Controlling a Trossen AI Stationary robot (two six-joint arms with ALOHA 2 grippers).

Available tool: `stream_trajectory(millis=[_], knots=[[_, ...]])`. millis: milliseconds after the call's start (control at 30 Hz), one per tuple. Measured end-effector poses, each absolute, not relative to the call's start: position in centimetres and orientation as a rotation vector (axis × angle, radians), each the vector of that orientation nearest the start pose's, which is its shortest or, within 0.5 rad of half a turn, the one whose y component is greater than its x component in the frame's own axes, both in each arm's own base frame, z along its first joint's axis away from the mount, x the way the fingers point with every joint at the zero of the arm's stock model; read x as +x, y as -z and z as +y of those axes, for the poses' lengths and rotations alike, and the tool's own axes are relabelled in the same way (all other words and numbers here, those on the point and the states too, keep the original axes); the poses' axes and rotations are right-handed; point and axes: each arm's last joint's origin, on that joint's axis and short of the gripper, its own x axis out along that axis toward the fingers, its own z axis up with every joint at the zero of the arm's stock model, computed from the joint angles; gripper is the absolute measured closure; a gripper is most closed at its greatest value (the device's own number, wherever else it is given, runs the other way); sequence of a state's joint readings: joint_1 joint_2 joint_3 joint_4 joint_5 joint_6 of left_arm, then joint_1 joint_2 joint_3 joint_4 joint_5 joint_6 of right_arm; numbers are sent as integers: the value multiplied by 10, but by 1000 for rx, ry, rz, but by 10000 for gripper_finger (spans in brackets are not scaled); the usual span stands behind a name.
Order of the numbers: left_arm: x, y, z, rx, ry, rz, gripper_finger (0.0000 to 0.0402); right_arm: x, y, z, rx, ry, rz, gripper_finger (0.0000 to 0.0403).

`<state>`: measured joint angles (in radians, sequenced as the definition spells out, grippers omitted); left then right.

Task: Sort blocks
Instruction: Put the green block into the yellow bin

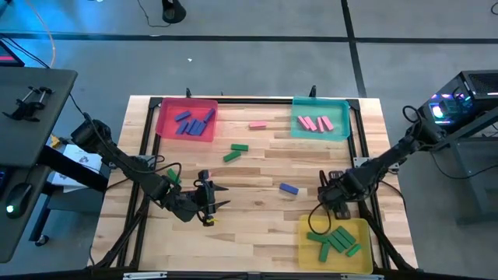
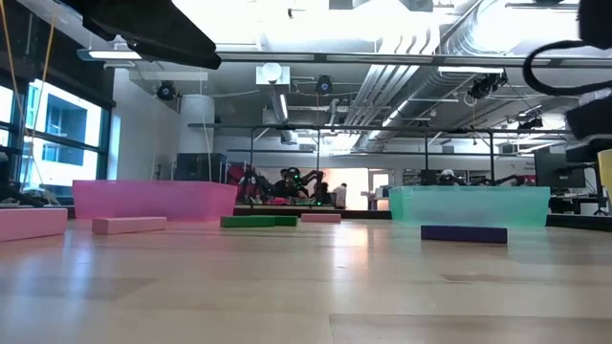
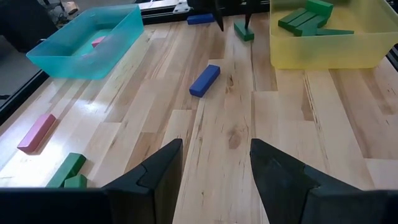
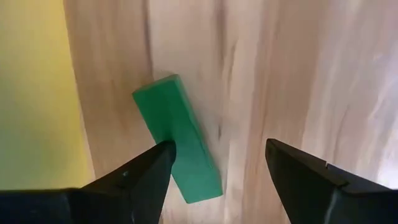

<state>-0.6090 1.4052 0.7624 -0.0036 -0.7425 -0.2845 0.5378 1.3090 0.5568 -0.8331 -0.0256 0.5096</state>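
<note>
Loose blocks lie flat on the wooden table: a blue one (image 1: 289,188) (image 3: 204,80), two green ones (image 1: 235,152) (image 3: 68,172) and a pink one (image 1: 257,124) (image 3: 36,132). Another green block (image 4: 177,137) (image 3: 244,31) lies just beyond the yellow tray's far side. My right gripper (image 4: 217,162) (image 1: 333,194) hangs over it, open and pointing down, with the block under one finger and partly in the gap. My left gripper (image 3: 216,163) (image 1: 214,201) is open above bare table at the near middle, pointing toward the right. My right gripper has one finger (image 4: 158,158) standing at the green block's long edge (image 4: 163,124), coming from above. The block lies flat on the table. Whether the finger touches it cannot be told.
The pink tray (image 1: 163,117) at the far left holds blue blocks. The teal tray (image 1: 299,128) at the far right holds pink blocks. The yellow tray (image 1: 307,233) at the near right holds green blocks. A black frame (image 1: 249,100) borders the table. A blue block lies between the grippers.
</note>
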Motion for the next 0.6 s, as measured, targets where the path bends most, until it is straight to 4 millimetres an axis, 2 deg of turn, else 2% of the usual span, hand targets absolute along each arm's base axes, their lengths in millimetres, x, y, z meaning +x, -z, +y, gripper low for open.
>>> stream_trajectory(millis=[200, 333, 467, 600], knots=[[241, -211, -144, 126, -198, 478, 225, 160, -140, 80, 66, 247, 1412, 149], [241, -211, -144, 135, -195, 479, 225, 167, -155, 77, 42, 384, 1384, 149], [241, -212, -144, 141, -194, 479, 225, 175, -173, 81, 4, 325, 1387, 149], [241, -212, -144, 140, -194, 477, 225, 174, -168, 81, -51, 197, 1430, 149]])
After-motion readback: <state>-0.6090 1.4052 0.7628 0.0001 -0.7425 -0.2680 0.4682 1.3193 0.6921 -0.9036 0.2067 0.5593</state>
